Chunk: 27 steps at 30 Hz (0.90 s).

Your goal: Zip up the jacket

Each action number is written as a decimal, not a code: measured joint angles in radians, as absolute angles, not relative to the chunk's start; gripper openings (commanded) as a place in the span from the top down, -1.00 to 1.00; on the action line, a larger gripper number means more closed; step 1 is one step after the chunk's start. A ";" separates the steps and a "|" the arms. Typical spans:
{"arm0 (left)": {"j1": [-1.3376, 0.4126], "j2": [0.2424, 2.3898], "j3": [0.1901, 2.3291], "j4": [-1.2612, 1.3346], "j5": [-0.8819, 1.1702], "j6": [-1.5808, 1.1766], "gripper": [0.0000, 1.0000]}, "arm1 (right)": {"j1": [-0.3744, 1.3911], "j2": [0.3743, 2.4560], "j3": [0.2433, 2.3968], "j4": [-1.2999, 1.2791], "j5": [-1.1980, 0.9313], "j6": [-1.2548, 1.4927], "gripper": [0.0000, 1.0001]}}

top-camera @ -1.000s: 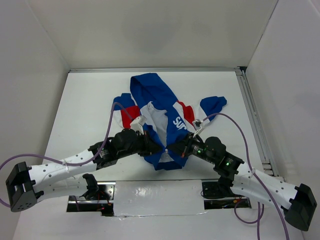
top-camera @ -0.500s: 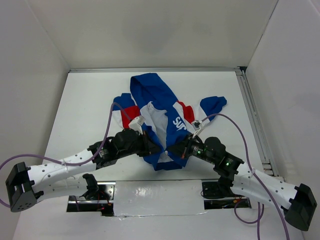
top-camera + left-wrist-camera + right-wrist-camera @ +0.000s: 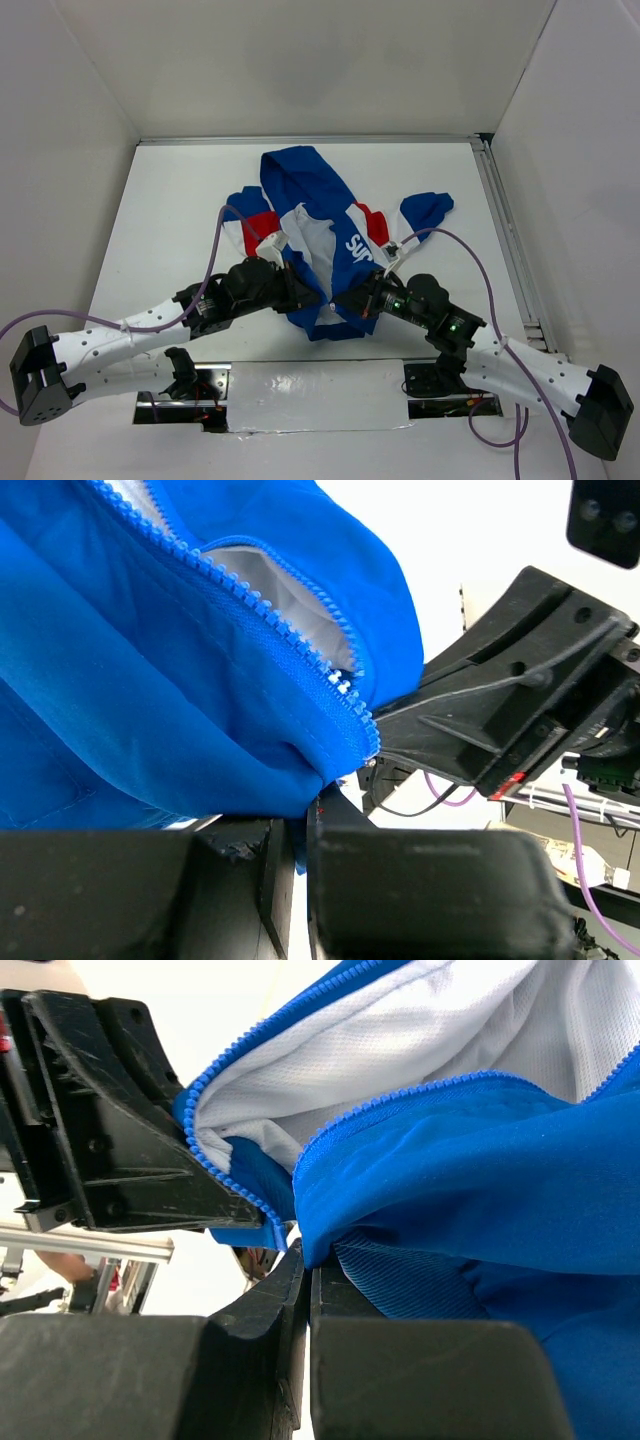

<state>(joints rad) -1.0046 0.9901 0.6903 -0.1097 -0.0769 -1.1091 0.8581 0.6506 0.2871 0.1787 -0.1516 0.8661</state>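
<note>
on table [image 3: 160, 230], jacket [image 3: 345, 250] long axis near-far, hood [image 3: 295, 170] far.

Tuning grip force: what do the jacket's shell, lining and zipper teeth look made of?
Jacket shell: smooth matte blue woven synthetic, likely polyester; soft folds, visible stitching.
Lining: white mesh knit, fine holes visible.
Zipper teeth: blue moulded plastic, probably; chunky, same colour as tape.

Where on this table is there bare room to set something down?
Bare table left of the jacket, and a narrower patch right of its sleeve. Crowded near the hem, where the left hand and right hand grip.
</note>
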 measured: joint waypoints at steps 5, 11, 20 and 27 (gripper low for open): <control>-1.005 0.990 0.690 -0.120 -0.082 -1.123 1.00 | 0.858 0.644 0.287 0.179 -0.154 0.867 1.00; -1.005 0.991 0.690 -0.127 -0.084 -1.130 1.00 | 0.858 0.649 0.287 0.188 -0.168 0.869 1.00; -1.005 0.991 0.690 -0.127 -0.083 -1.131 1.00 | 0.858 0.665 0.287 0.208 -0.176 0.875 1.00; -1.005 0.991 0.690 -0.127 -0.083 -1.132 1.00 | 0.858 0.665 0.287 0.232 -0.173 0.883 1.00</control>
